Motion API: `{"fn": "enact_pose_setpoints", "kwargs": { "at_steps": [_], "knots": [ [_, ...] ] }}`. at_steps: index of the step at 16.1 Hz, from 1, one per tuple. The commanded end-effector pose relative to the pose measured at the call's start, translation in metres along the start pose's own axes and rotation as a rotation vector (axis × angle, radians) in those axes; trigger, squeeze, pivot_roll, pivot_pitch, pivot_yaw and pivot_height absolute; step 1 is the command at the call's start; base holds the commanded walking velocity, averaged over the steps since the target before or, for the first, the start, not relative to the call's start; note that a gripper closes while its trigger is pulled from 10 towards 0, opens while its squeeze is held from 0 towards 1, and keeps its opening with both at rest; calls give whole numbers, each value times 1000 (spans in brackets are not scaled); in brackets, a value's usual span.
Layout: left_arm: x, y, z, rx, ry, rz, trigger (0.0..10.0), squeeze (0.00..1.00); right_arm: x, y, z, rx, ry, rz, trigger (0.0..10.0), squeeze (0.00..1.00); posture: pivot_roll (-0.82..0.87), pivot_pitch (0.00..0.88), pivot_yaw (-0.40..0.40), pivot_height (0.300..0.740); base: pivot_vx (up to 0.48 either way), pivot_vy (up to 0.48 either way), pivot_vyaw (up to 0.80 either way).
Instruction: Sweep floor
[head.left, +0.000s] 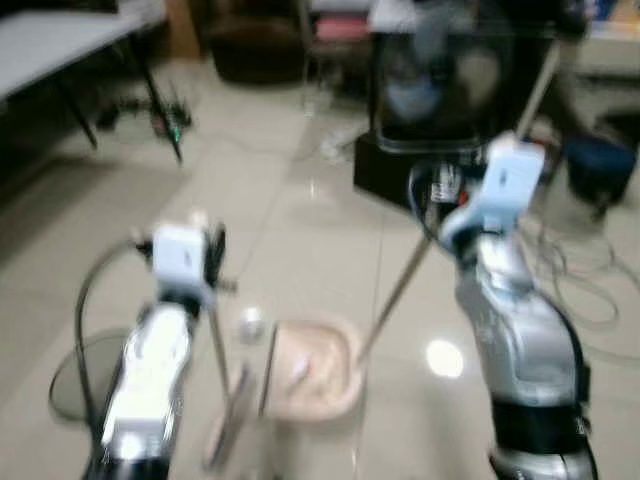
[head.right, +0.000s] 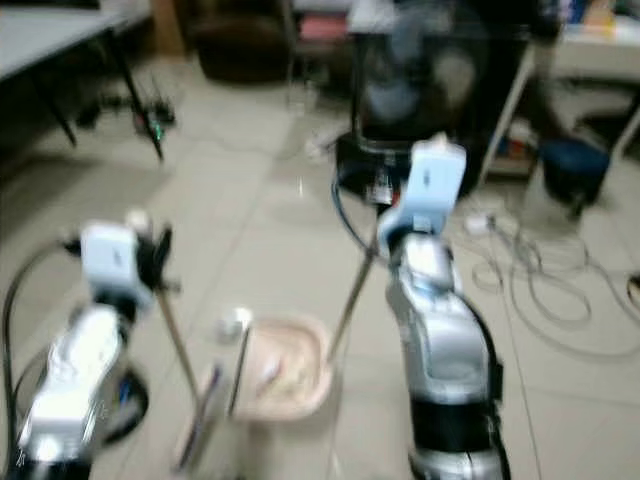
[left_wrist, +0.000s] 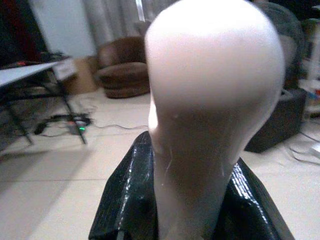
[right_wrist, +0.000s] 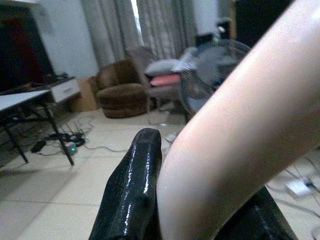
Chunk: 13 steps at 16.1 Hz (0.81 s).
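A humanoid robot stands on a pale tiled floor (head.left: 300, 220) mid-sweep, a tool in each arm. The left gripper (left_wrist: 190, 210) has its black fingers (left_wrist: 122, 200) closed round the pale rounded handle of a broom (head.left: 312, 368), and a dustpan's pink tray rests on the tiles between the two arms. The right gripper (right_wrist: 200, 210) clamps the dustpan's long pale handle (head.left: 400, 285), which slants down from the raised wrist until its lower end meets the dustpan's edge. A small pale scrap (head.left: 250, 322) lies in the tray. Behind are a standing fan (head.left: 440, 75), loose cables (head.left: 570, 270) and a grey counter (head.left: 60, 40). The step in hand looks like gathering litter into the pan; the next move likely calls for carrying that scrap off in the tray while the pan is held flat.
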<state>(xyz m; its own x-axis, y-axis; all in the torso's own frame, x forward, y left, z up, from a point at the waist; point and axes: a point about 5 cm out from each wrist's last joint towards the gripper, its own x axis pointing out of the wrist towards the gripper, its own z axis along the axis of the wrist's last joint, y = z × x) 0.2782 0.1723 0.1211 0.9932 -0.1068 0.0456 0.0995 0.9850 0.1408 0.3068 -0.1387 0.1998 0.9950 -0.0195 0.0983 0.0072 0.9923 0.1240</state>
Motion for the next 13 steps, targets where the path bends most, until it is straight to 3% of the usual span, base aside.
{"fn": "enact_pose_setpoints", "kwargs": {
  "at_steps": [1,13],
  "knots": [
    [-1,4,7,24,-18,8,10000,0,0,5,16,-6,-53,17,10000,0,-102,0,83,740,0,0,0],
    [-17,-2,-4,103,35,-29,10000,0,12,18,58,53,-127,60,10000,0,-74,0,68,740,0,0,800]
  ]
}}
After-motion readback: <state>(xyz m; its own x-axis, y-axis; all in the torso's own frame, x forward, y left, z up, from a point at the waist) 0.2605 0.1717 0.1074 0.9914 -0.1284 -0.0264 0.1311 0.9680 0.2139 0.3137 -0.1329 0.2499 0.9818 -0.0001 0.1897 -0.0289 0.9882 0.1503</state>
